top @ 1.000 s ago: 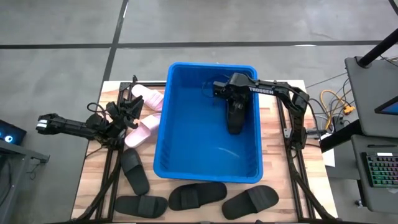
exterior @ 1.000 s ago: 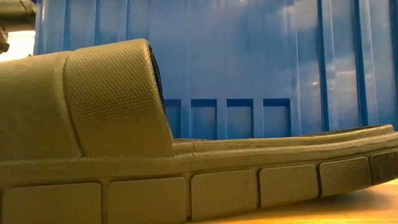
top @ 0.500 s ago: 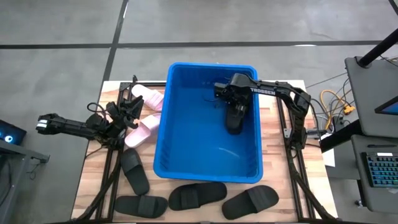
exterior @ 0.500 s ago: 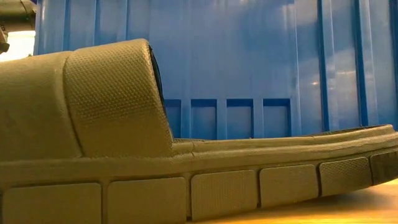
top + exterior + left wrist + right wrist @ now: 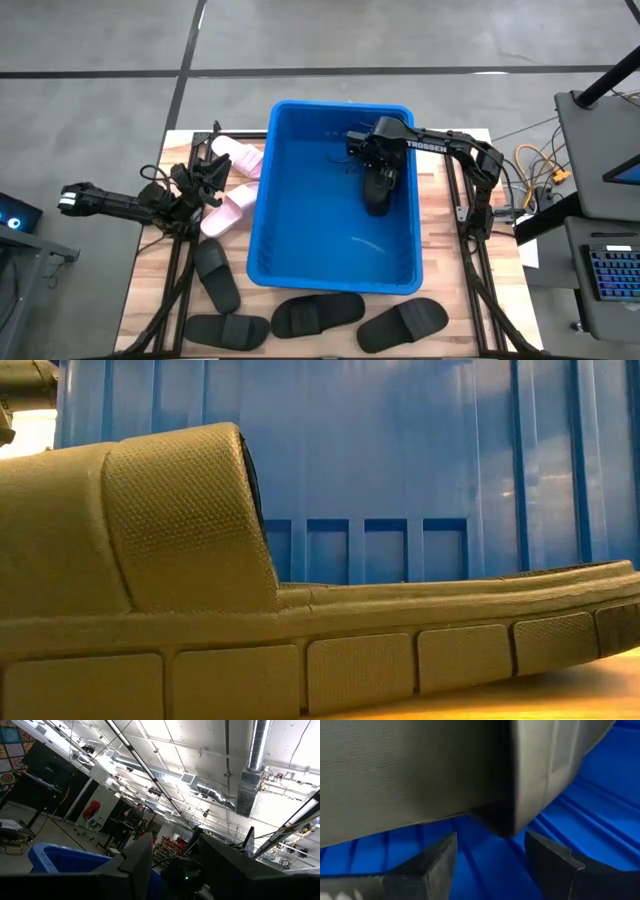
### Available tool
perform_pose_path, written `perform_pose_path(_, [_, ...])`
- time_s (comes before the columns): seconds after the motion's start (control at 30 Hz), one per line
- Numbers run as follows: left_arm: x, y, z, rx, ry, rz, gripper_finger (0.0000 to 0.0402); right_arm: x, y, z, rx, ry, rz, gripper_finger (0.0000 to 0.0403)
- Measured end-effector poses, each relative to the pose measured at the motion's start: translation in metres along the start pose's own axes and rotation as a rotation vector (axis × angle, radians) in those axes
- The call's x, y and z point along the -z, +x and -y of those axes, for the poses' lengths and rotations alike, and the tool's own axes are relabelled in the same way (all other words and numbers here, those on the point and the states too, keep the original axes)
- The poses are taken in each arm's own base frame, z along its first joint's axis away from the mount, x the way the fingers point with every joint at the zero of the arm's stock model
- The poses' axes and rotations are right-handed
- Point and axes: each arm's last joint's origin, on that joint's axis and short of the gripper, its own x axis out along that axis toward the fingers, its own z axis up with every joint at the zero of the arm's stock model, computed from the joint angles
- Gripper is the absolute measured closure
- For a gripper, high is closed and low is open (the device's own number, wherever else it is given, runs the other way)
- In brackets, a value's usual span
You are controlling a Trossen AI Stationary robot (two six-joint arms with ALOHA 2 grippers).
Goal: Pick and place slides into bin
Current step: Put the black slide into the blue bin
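A black slide (image 5: 378, 192) lies inside the blue bin (image 5: 262, 200), close to its right wall. My right gripper (image 5: 372, 158) hangs over that slide's far end, pointing steeply down. In the right wrist view it (image 5: 490, 850) is open, with the slide (image 5: 420, 770) just beyond the fingertips and blue bin floor between them. My left gripper (image 5: 214, 172) waits open at the table's left, tipped upward, beside two pink slides (image 5: 236, 156) (image 5: 228, 212). Several black slides lie flat along the near edge (image 5: 318, 313).
The bin fills the table's middle. Black slides lie at the near left (image 5: 215, 275) (image 5: 228, 330) and near right (image 5: 403, 322). In the low view one black slide (image 5: 150, 610) lies right in front of the bin's wall (image 5: 420, 460). Cables and a keyboard stand off the right edge.
My right gripper has drawn up a little from the black slide in the bin and shifted slightly toward the table's right edge. The slide has stayed where it lay.
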Motion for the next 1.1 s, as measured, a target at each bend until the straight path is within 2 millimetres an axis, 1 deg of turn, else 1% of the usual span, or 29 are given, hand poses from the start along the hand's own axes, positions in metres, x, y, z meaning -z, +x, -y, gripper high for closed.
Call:
perform_pose_path(0.13, [0.0,0.0,0.0,0.0,0.0,0.001,0.0253,0.004,-0.003,0.001,-0.009,0.0,-0.001,0.0181])
perform_pose_path(0.23, [0.0,0.0,0.0,0.0,0.0,0.0,0.0253,0.01,-0.01,0.003,-0.009,0.026,0.031,0.0181])
perform_pose_path(0.37, [0.0,0.0,0.0,0.0,0.0,0.0,0.0253,0.021,-0.024,0.008,-0.014,0.072,0.106,0.0181])
perform_pose_path(0.47, [0.0,0.0,0.0,0.0,0.0,0.0,0.0253,0.034,-0.038,0.012,-0.071,0.143,0.192,0.0181])
perform_pose_path(0.6, [0.0,0.0,0.0,0.0,0.0,0.0,0.0253,0.049,-0.064,0.017,-0.229,0.26,0.418,0.0182])
perform_pose_path(0.8, [0.0,0.0,0.0,-0.001,-0.001,0.001,0.0253,0.07,-0.117,0.022,-0.414,0.39,0.905,0.0182])
perform_pose_path(0.93, [0.0,0.0,0.0,0.0,-0.002,0.002,0.0253,0.086,-0.15,0.016,-0.599,0.349,1.158,0.0182])
perform_pose_path(1.03, [0.0,0.0,0.0,0.0,-0.002,0.002,0.0253,0.099,-0.167,0.008,-0.69,0.271,1.261,0.0182])
perform_pose_path(1.1, [0.0,0.0,0.0,0.0,-0.002,0.001,0.0253,0.107,-0.174,0.001,-0.715,0.234,1.286,0.0182])
